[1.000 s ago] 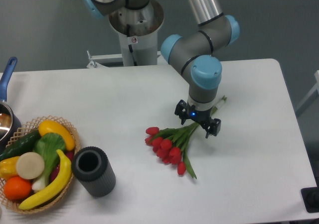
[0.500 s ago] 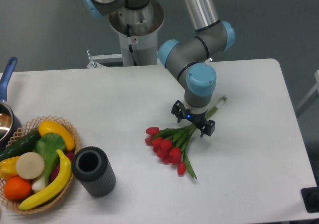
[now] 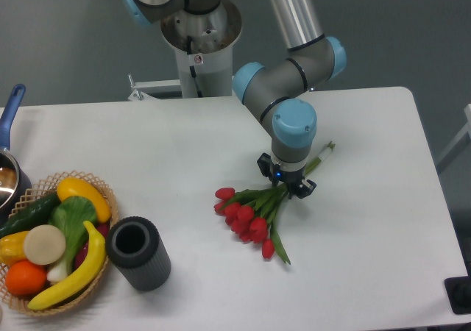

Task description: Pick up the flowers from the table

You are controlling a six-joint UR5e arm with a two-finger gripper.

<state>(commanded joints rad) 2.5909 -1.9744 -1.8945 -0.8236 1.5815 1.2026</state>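
The flowers (image 3: pixel 250 217), a bunch of red tulips with green stems, lie on the white table (image 3: pixel 184 147) right of centre. Their buds point to the lower left and their pale stem ends (image 3: pixel 324 151) to the upper right. My gripper (image 3: pixel 287 187) points straight down and sits low over the stems at mid-length. Its black fingers stand on either side of the stems with a gap still showing. The fingertips are partly hidden by the wrist. The flowers rest on the table.
A dark ribbed cylinder cup (image 3: pixel 137 252) stands at the front left. Beside it is a wicker basket (image 3: pixel 44 187) with fruit and vegetables. A pot with a blue handle (image 3: pixel 10 110) is at the left edge. The robot base (image 3: pixel 199 37) is behind.
The gripper has shifted slightly left and come down onto the stems, and its fingers look a little closer together. The flowers have not moved.
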